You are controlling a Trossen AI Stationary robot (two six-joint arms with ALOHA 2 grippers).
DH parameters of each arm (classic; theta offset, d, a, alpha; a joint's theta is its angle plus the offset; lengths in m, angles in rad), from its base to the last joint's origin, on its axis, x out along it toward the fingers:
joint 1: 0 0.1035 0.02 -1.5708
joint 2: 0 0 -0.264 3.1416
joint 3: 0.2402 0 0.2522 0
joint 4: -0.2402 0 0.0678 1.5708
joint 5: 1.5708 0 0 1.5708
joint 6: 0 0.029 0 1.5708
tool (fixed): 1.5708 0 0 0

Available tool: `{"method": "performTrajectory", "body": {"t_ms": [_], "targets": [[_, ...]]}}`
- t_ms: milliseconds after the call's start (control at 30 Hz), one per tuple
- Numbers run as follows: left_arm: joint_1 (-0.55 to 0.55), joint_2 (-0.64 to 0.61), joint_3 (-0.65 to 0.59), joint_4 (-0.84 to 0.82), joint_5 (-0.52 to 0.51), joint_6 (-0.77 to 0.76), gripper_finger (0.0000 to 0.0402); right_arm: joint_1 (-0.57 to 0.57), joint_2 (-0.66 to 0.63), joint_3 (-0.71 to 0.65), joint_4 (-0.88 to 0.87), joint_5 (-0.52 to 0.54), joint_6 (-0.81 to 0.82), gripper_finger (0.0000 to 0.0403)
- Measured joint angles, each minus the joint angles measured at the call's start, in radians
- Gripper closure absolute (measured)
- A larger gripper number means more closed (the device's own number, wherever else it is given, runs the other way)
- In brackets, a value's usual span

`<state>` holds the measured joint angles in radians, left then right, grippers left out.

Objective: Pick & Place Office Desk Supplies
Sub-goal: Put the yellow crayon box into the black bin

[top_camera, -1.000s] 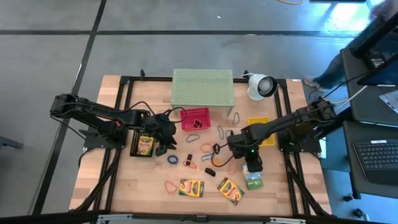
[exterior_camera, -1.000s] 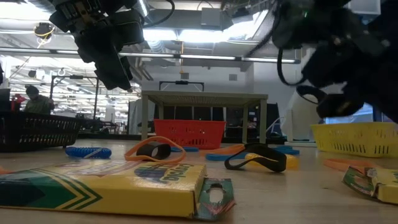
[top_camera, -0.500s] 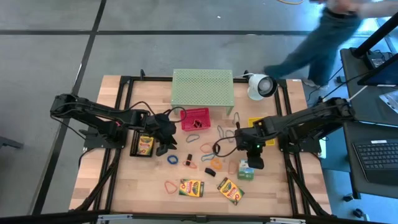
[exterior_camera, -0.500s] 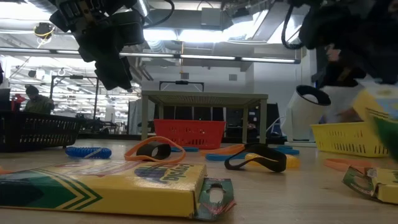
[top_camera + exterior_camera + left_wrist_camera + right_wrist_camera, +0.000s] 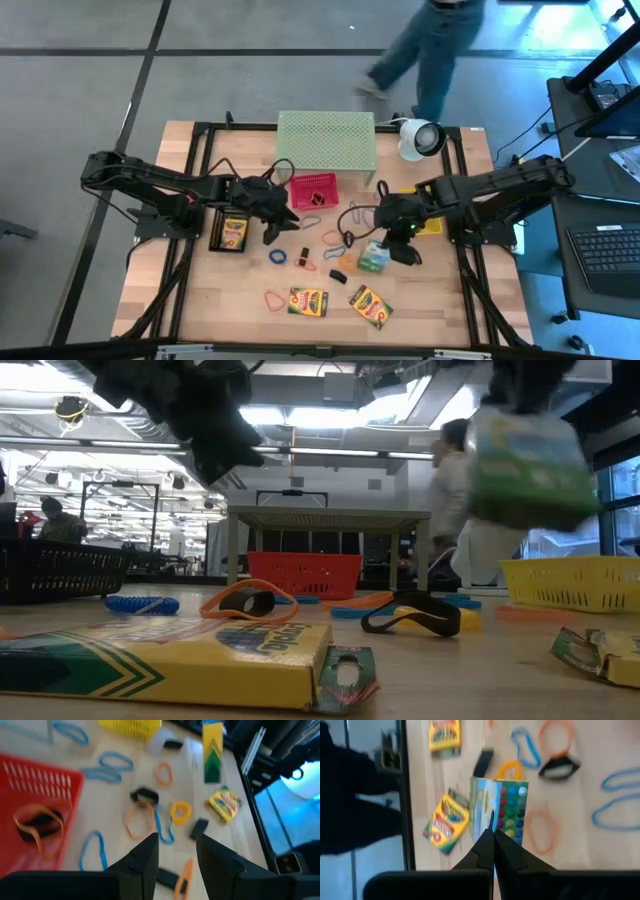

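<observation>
Above the middle of the table, the right gripper [image 5: 385, 248] pinches a crayon box [image 5: 374, 257] by one edge, lifted clear, probably for carrying to a bin, while at the left the left gripper [image 5: 277, 222], fingers spread and empty, hovers beside the red basket [image 5: 314, 190].

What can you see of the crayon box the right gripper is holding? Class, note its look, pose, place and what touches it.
The crayon box is a small cardboard carton, green and yellow, with one face printed in rows of coloured dots. The right gripper is shut on its edge and is the only thing touching it. It hangs tilted above the table, clear of the rubber bands beneath. From above it sits right of centre, between the red basket and the yellow basket.
</observation>
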<state>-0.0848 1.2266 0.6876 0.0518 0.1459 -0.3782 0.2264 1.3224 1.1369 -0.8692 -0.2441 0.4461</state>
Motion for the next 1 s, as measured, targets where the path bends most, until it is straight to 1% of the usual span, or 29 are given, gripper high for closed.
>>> {"method": "performTrajectory", "body": {"t_ms": [167, 267, 400, 467, 633, 733, 1000], "targets": [[0.019, 0.001, 0.0, 0.079, -0.001, 0.023, 0.025, -0.025, 0.0, 0.109, 0.0, 0.072, -0.007, 0.0403], [0.035, 0.011, 0.0, 0.137, 0.016, 0.023, 0.0231, -0.044, 0.0, 0.166, 0.001, 0.112, -0.017, 0.0403], [0.056, 0.04, 0.001, 0.275, 0.073, 0.009, 0.0205, -0.075, 0.0, 0.208, 0.002, 0.133, -0.041, 0.0403], [0.065, 0.068, 0.005, 0.344, 0.083, 0.0, 0.0195, -0.088, -0.001, 0.213, 0.018, 0.134, -0.043, 0.0403], [0.075, 0.139, 0.079, 0.351, 0.125, 0.033, 0.0184, -0.11, 0.0, 0.213, 0.066, 0.126, -0.051, 0.0403], [0.077, 0.189, 0.133, 0.349, 0.143, 0.048, 0.0183, -0.112, 0.0, 0.213, 0.099, 0.125, -0.054, 0.0403], [0.096, 0.301, 0.263, 0.348, 0.233, 0.067, 0.0183, -0.112, 0.0, 0.213, 0.138, 0.123, -0.054, 0.0403]]}}
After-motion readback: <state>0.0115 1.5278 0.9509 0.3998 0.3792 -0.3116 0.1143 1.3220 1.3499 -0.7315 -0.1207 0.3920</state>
